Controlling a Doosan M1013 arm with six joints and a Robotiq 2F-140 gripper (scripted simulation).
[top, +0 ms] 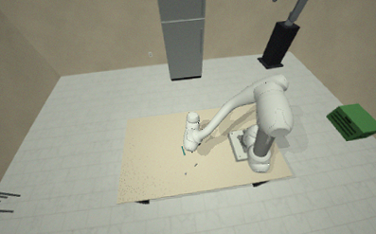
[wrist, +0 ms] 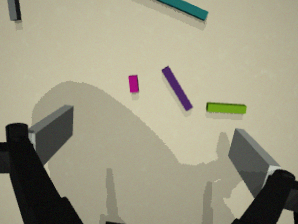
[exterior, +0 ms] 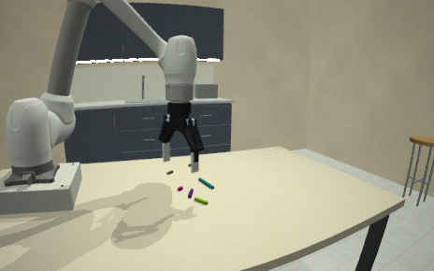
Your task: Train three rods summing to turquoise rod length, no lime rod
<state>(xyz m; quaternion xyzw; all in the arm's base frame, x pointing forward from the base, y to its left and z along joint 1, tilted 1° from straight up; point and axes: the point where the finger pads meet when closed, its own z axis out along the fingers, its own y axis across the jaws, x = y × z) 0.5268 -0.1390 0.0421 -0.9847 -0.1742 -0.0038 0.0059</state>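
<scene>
The turquoise rod [top: 183,151] [exterior: 206,183] [wrist: 183,8] lies flat, apart from the others. The purple rod [exterior: 191,192] [wrist: 177,88] lies between the short magenta rod [exterior: 180,188] [wrist: 133,84] and the lime rod [exterior: 201,201] [wrist: 226,108], with gaps on both sides. A grey rod [top: 196,165] [exterior: 169,172] [wrist: 15,10] lies farther off. A tiny dark rod, seemingly blue [top: 185,173] [exterior: 190,164], lies beyond it and is outside the wrist view. My gripper [exterior: 180,166] [wrist: 152,131] is open and empty above the table. The arm hides it in the top view.
The rods lie on the wooden table [top: 155,182] [exterior: 290,210]. The arm's white base [top: 239,152] [exterior: 42,198] stands on the table. The arm's shadow falls across the table beside the magenta rod. A green crate [top: 354,121] stands on the floor away from the table.
</scene>
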